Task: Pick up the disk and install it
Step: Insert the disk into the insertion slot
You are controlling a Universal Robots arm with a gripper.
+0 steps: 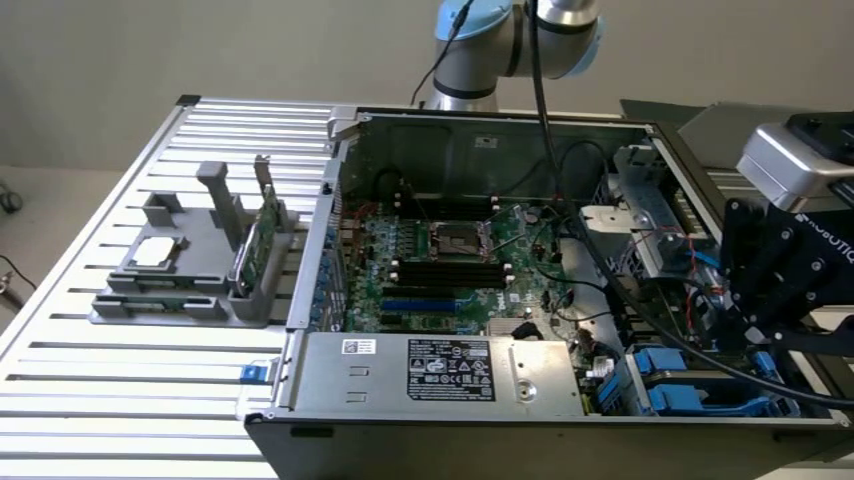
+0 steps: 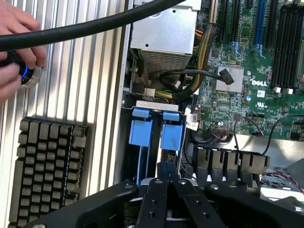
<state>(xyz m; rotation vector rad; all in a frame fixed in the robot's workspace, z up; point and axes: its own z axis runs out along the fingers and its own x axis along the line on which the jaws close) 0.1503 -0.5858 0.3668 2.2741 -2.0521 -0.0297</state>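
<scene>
The disk (image 2: 171,137) stands edge-on in the drive bay at the case's corner. Its blue rail end faces the wrist camera, beside a second blue-ended unit (image 2: 141,131). My black gripper (image 2: 169,176) hangs right over the disk's blue end, very close to it. In the exterior view the gripper (image 1: 734,325) is at the right, reaching down toward the blue bay (image 1: 667,385). I cannot tell whether it still touches the disk. The silver body of the disk is hidden inside the bay.
The open computer case (image 1: 400,130) lies on a slatted metal table (image 1: 134,400). A grey fixture (image 1: 187,270) holding a green card stands at the exterior view's left. A person's hand (image 2: 16,42) holds a lit button by the case. A black cable (image 2: 95,26) crosses above. A black keyboard (image 2: 47,166) lies beside the case.
</scene>
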